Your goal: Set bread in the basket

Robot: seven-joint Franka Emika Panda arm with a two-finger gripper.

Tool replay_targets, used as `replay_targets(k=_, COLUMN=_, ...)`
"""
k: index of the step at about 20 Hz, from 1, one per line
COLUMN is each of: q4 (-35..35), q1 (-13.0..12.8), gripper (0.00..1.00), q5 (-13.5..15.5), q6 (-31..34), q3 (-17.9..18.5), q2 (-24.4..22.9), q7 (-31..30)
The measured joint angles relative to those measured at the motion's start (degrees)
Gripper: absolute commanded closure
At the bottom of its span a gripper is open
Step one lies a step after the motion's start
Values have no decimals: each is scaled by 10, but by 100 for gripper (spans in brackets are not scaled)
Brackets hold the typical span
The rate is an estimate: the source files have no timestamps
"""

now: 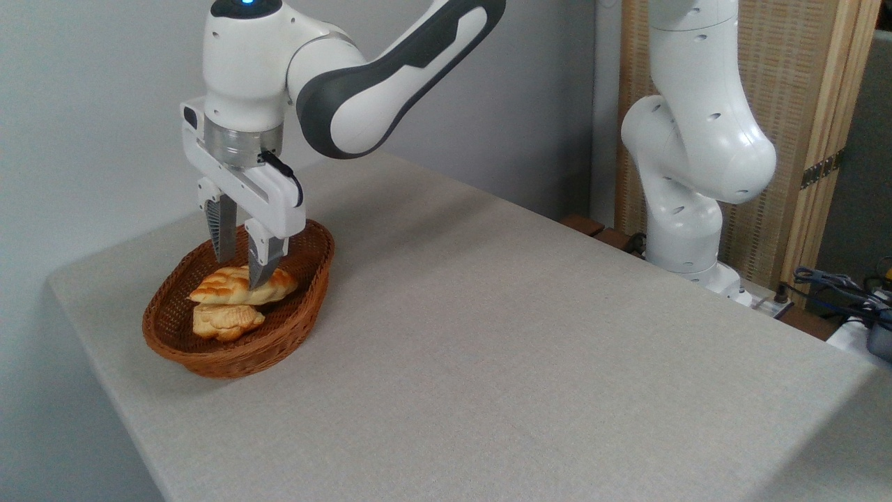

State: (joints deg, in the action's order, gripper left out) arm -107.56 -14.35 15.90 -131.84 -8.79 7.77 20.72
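The bread (233, 287), a glossy golden braided loaf, lies inside the reddish-brown wicker basket (306, 293) at the left of the table. It rests partly on a paler loaf (226, 321) below it. My gripper (242, 273) hangs at a tilt over the basket. Its two fingers straddle the bread: the near fingertip (259, 277) stands in front of the loaf and the far one behind it. The jaws stand wide and look open, and the loaf seems to rest on its own.
The basket sits near the table's left edge, with a grey wall behind it. The base of my own white robot arm (697, 153) stands beyond the right rear edge, beside a wooden screen (815, 104). Cables and gear (850, 293) lie at the far right.
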Motion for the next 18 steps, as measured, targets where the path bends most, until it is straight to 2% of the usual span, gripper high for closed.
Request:
replay_targets(k=4, q4=4, q1=1, gripper=0, q5=0, q6=3, q3=2, q2=-3, q7=0)
replay_targets(k=6, q4=8, q1=6, gripper=0, q5=-2, q6=28, q3=7, q2=-12, q7=0)
replay_targets(k=11, q4=28, q1=16, gripper=0, q5=-75, q6=152, q3=57, q2=-62, q7=3)
replay_targets(k=14, q4=36, q1=18, gripper=0, q5=-118, q6=207, q3=88, q2=-72, q7=43)
replay_targets(k=18, q4=37, q1=18, gripper=0, q5=-124, q6=238, q3=129, q2=-70, q7=123)
